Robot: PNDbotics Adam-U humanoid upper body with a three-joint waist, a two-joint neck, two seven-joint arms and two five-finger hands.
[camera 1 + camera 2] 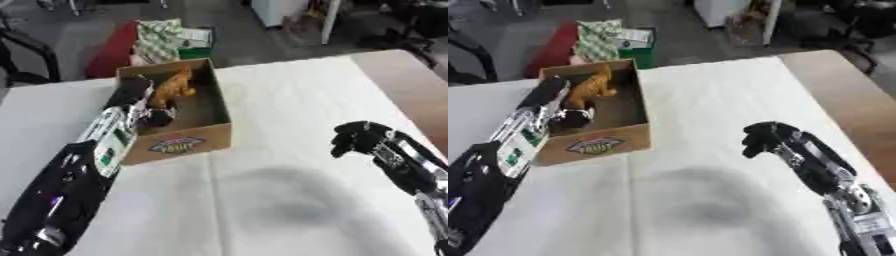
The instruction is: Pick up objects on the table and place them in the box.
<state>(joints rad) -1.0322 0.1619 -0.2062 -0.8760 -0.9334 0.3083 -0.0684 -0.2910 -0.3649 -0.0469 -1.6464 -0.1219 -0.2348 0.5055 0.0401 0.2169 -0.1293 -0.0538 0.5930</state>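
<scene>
Your left hand sits inside the box beside the orange toy; finger state unreadable. Withdrawing could drag the box wall. Right hand hovers curled, empty.

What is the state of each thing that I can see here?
Box: open, upright on the table.
Orange toy: inside the box.
Left hand: reaching into the box; fingers hidden.
Right hand: over the table, fingers curled, holding nothing.
Table: covered with white cloth.

lab/workshop | grey concrete floor | white-clothed table
</scene>
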